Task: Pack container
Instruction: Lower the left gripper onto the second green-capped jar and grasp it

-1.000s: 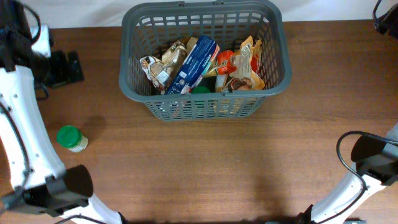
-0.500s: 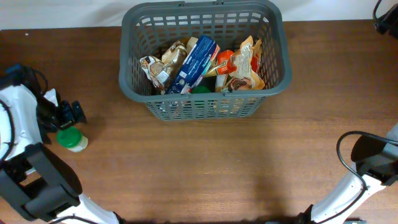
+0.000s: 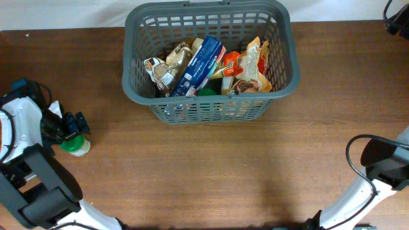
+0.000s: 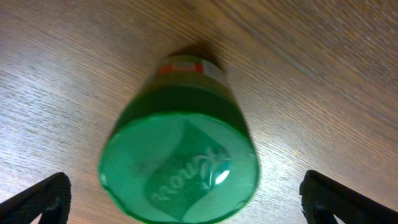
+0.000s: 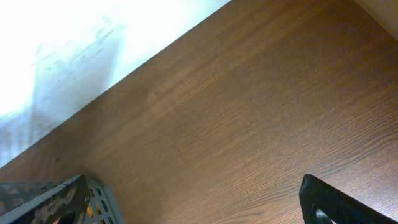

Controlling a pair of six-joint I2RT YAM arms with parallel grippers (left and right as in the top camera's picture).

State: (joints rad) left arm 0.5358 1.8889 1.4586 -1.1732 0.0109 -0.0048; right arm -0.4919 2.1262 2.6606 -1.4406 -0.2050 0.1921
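The dark grey basket stands at the table's back centre and holds several snack packets, a blue box and a green-lidded item. A small jar with a green lid stands on the table at the far left. My left gripper is open and hangs right over the jar. In the left wrist view the green lid fills the space between the two spread fingertips. My right gripper is at the far right back corner, open and empty, above bare wood. The right wrist view shows a corner of the basket.
The table's back edge meets a white wall. The left arm's base and the right arm's base and cable stand at the front corners.
My left gripper has swung from the back left down over the green-lidded jar. The jar, the basket and the right arm have not moved.
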